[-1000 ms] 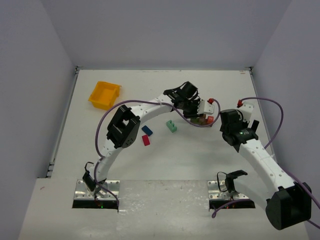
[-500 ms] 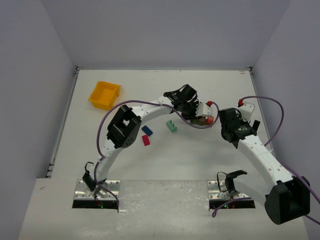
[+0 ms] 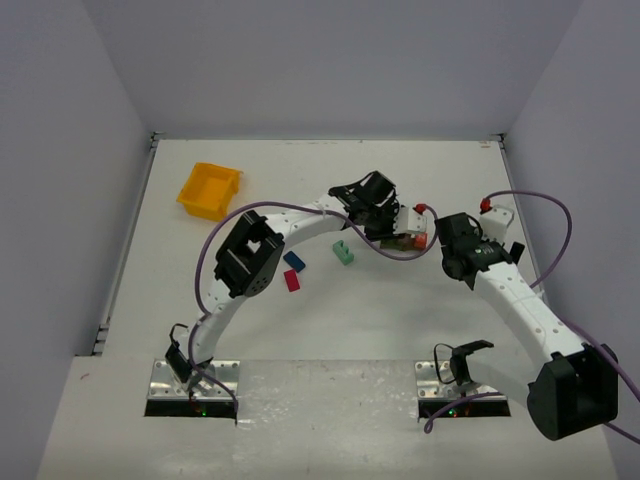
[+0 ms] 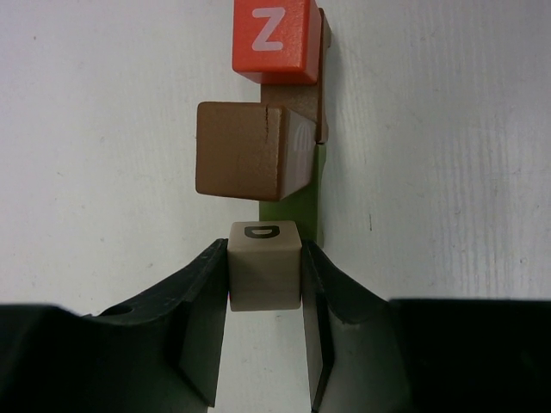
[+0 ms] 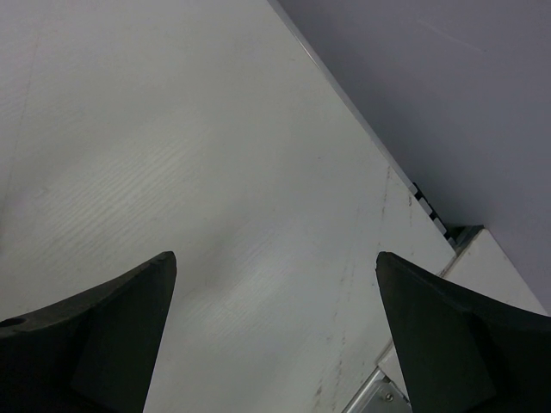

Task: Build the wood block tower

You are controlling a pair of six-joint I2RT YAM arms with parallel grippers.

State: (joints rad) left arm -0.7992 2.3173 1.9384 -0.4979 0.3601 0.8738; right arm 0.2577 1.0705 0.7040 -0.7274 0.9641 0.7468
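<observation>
Tan wooden cube marked D (image 4: 264,280): clamped between the fingers of my left pincer (image 4: 263,254), which is closed to the cube's width. I cannot tell whether the cube touches the white worktop (image 4: 103,172).
Wood block tower (image 3: 418,240): at the far centre-right of the worktop. Just ahead of the D cube, a brown wooden cube (image 4: 241,159) lies over a flat olive-green block (image 4: 307,194), with an orange-red cube lettered Z (image 4: 271,39) beyond.
Right pincer (image 5: 274,258): spread wide, holding nothing, bare worktop beneath.
Step in hand: I judge I am bringing the D cube to the tower.
Next move: square it to the brown cube, set it down gently, then release; a nudge could shift the pieces.
Left wrist view: shows the letters and the grip, which the arm hides from above.
Top view: shows a loose teal block (image 3: 343,252), a blue block (image 3: 294,259) and a red block (image 3: 292,281) left of the tower, not yet added.
</observation>
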